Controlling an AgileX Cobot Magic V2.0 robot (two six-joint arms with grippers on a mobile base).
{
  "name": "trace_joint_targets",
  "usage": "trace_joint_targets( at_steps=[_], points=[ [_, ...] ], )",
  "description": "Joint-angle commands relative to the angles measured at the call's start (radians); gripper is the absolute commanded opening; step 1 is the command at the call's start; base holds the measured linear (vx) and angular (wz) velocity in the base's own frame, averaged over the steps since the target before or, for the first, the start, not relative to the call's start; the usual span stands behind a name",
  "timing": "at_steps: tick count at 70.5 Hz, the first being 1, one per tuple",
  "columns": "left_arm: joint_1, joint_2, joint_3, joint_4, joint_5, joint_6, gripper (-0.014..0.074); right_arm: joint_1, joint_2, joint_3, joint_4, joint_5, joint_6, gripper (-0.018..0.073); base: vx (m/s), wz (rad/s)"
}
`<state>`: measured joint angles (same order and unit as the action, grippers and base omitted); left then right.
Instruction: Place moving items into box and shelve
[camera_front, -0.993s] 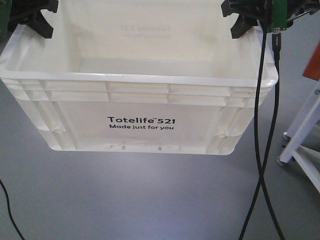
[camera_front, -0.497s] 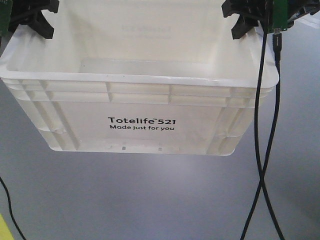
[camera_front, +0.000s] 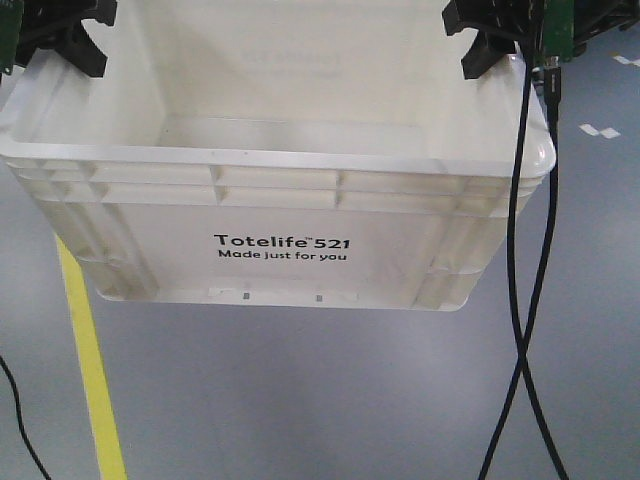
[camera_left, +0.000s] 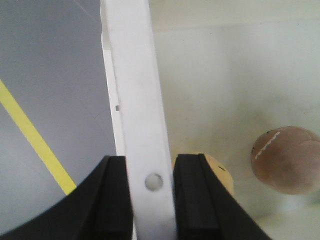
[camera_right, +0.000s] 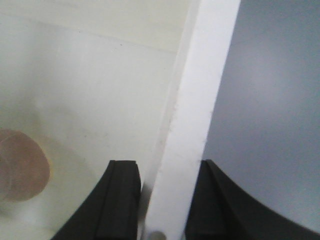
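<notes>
Two pincers are carrying the large white rectangular plastic crate (camera_front: 280, 200): my left pincer (camera_left: 151, 167) and right pincer (camera_right: 167, 172) are each clamping a side rim. Its reddish-brown round bun toy (camera_left: 287, 160) and cream-yellow bun toy (camera_left: 222, 174) are lying inside. Keeping both grips level seems wise. Lower left, a yellow floor stripe (camera_front: 88, 360) is newly showing.

White box (camera_front: 280, 215) (black lettering); reddish-brown toy (camera_left: 287, 160); yellow floor line (camera_front: 90, 370); grey floor (camera_front: 300, 400).

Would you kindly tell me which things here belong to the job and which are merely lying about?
Job: white crate, reddish-brown toy, cream-yellow toy, left gripper, right gripper.
Lying about: yellow floor line, black cables.
</notes>
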<state>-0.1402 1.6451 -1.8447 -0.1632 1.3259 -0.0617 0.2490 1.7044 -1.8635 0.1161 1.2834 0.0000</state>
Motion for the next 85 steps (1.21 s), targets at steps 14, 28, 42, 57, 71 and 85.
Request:
trace_joint_targets(
  at_steps=[14,28,42,57,71,85],
  points=[
    [-0.015,-0.059,-0.047,-0.086,-0.099,0.004,-0.0017,0.014,-0.064,-0.047,0.079,-0.082,-0.041,-0.0012,0.25,0.60],
    [-0.015,-0.059,-0.047,-0.086,-0.098,0.004,-0.0017,0.014,-0.064,-0.047,0.079,-0.085,-0.041,-0.0012,0.28,0.57],
    [-0.015,-0.059,-0.047,-0.086,-0.098,0.004,-0.0017,0.014,-0.064,-0.047,0.079,-0.083,-0.041,-0.0012,0.31,0.52],
    [-0.015,-0.059,-0.047,-0.086,-0.098,0.004,-0.0017,0.014,-0.064,-0.047,0.080,-0.082,-0.041,-0.0012,0.34,0.43],
    [-0.015,-0.059,-0.047,-0.087,-0.098,0.004,-0.0017,0.014,-0.064,-0.047,0.080,-0.082,-0.041,-0.0012,0.39,0.33],
    [-0.015,-0.059,-0.047,-0.086,-0.098,0.004,-0.0017,0.014,-0.064,-0.047,0.080,-0.082,-0.041,-0.0012,0.43,0.21]
  ],
)
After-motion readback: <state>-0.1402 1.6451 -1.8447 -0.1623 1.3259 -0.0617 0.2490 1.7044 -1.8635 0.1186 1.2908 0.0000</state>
